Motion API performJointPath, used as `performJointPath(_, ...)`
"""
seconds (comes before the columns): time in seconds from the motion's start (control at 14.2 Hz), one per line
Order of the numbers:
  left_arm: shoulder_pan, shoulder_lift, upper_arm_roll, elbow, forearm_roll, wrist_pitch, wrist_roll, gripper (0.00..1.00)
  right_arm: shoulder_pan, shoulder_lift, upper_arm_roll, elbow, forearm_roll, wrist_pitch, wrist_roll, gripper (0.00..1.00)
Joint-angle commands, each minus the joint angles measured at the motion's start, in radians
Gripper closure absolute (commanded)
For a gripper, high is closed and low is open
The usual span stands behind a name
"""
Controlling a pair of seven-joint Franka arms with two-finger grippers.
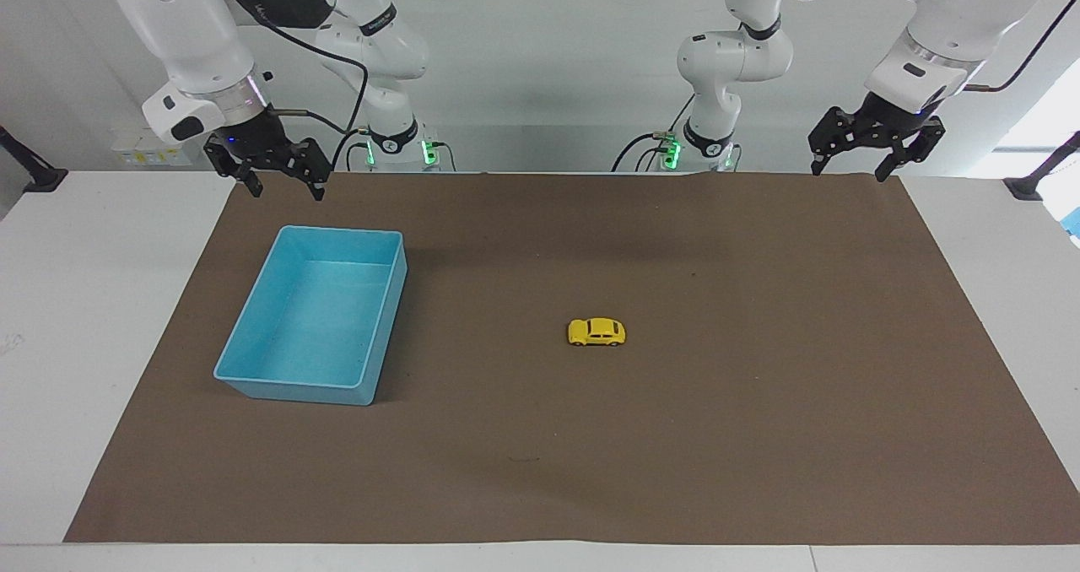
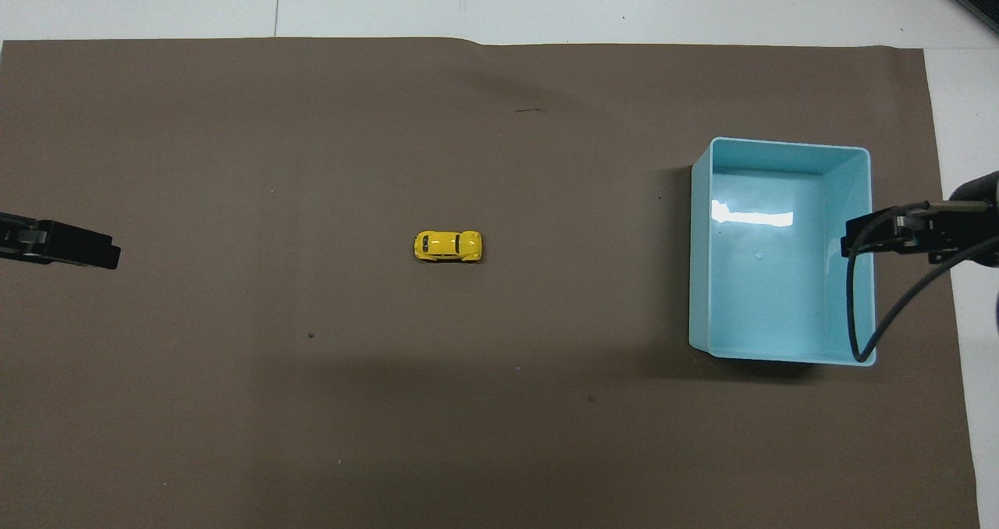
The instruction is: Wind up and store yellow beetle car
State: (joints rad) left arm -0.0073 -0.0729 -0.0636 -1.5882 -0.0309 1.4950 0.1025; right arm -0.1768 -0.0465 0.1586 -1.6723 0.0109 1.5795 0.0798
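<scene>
The yellow beetle car [image 1: 596,332] is seen resting on its wheels near the middle of the brown mat [image 1: 759,437], side-on to the robots (its dark windows show in the facing view). It is touched by nothing. The blue bin [image 1: 253,344] is set on the same mat toward the right arm's end of the table, well apart from the car, and nothing is seen inside it.

The right gripper [image 1: 284,186] is held up in the air over the bin's rim on the side away from the car, about midway along it; its fingers are spread apart and nothing is gripped between them. The left gripper [image 1: 848,167] is raised over the middle of the mat's side at the left arm's end of the table, its fingers likewise parted and empty. In the overhead view only the dark tips of the two grippers are shown at the frame's sides, the right one overlapping the bin's rim.
</scene>
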Motion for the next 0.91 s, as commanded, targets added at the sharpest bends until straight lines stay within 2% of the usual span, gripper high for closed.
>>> performJointPath(0.0, 0.001, -0.010, 0.005, -0.009, -0.006, 0.022, 0.000, 0.00, -0.015, -0.010, 0.007, -0.001, 0.023, 0.002, -0.029, 0.00)
performJointPath(0.42, -0.002, -0.010, 0.005, -0.015, -0.006, 0.062, -0.020, 0.00, -0.015, -0.010, 0.007, -0.001, 0.023, 0.002, -0.028, 0.00)
performJointPath(0.84, -0.007, 0.004, 0.004, -0.061, -0.007, 0.126, -0.180, 0.00, -0.015, -0.010, 0.007, -0.001, 0.023, 0.002, -0.029, 0.00)
